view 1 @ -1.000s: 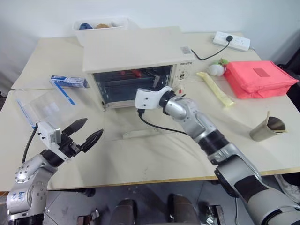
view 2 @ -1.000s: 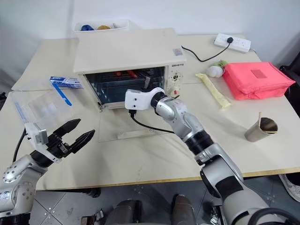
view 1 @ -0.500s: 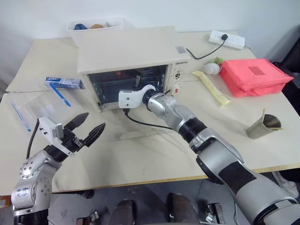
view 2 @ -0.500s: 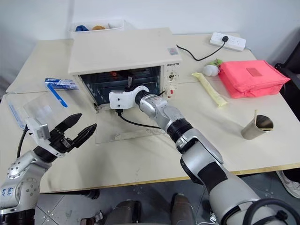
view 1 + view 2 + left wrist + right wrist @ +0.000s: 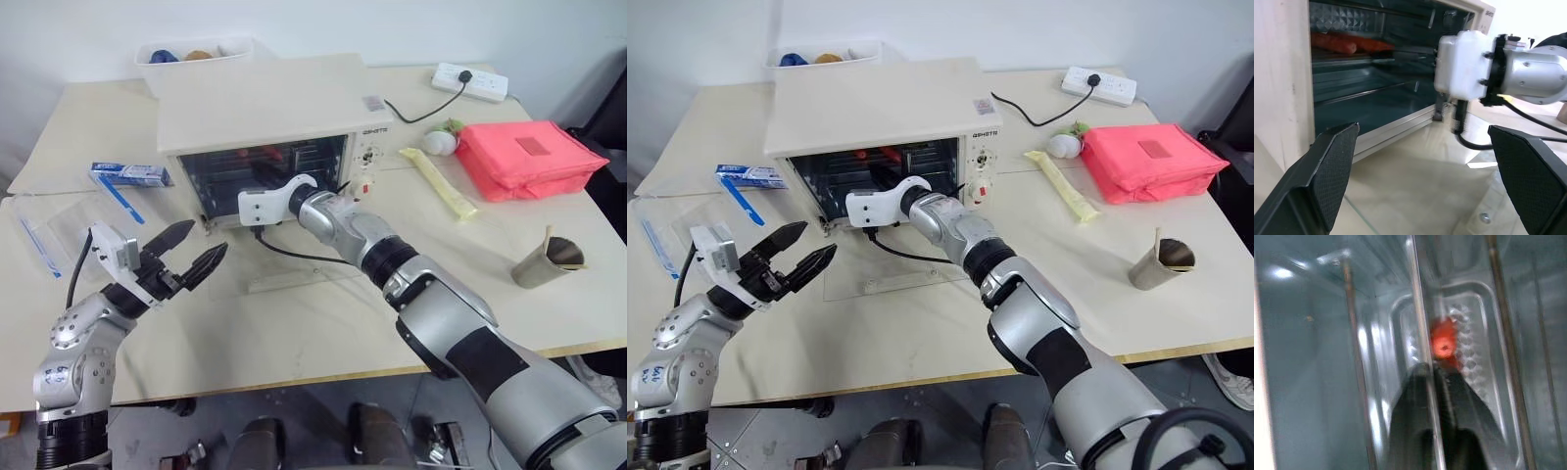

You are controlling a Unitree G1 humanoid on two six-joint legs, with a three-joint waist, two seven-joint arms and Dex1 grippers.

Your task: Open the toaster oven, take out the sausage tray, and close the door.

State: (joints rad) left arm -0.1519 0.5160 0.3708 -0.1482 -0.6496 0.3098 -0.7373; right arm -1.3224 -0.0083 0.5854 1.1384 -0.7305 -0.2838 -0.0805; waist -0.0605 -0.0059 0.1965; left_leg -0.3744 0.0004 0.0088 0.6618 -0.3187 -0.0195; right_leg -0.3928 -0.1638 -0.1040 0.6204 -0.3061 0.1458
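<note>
- Boxy cream oven (image 5: 263,103) on the table (image 5: 323,323); its glass door (image 5: 294,269) lies flat.
- Right tool (image 5: 1432,377) clamped on the shiny ridged tray (image 5: 1469,347) rim inside.
- Left tool (image 5: 191,252), textured black fingers apart, empty.

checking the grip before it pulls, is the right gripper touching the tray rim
Touching. In the right wrist view the right gripper has its black fingers shut on the front rim of the tray, with a sausage just behind them.
</note>
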